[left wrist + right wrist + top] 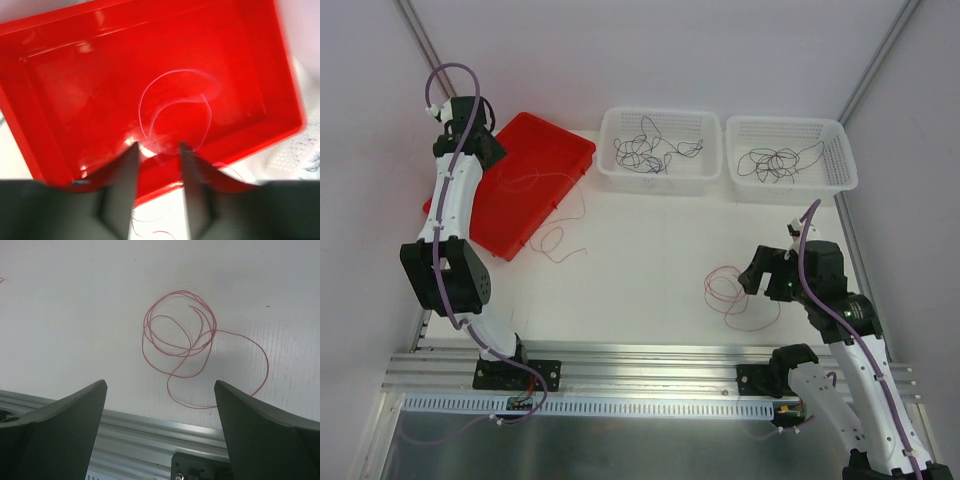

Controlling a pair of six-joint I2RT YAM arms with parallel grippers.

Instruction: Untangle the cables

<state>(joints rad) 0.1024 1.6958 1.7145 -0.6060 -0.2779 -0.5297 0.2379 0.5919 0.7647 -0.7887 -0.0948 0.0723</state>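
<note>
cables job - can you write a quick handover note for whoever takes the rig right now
The left gripper is slightly open over the red tray, gripping nothing that shows.
The right gripper is wide open and empty above a red cable coil on the table.
Done: one red cable lies looped in the tray, an end apparently trailing onto the table; dark bundles sit in the two white baskets.
Left: probably the coil goes to the tray.

Mid table open, red tray takes far-left corner, 2 baskets line far edge.
</note>
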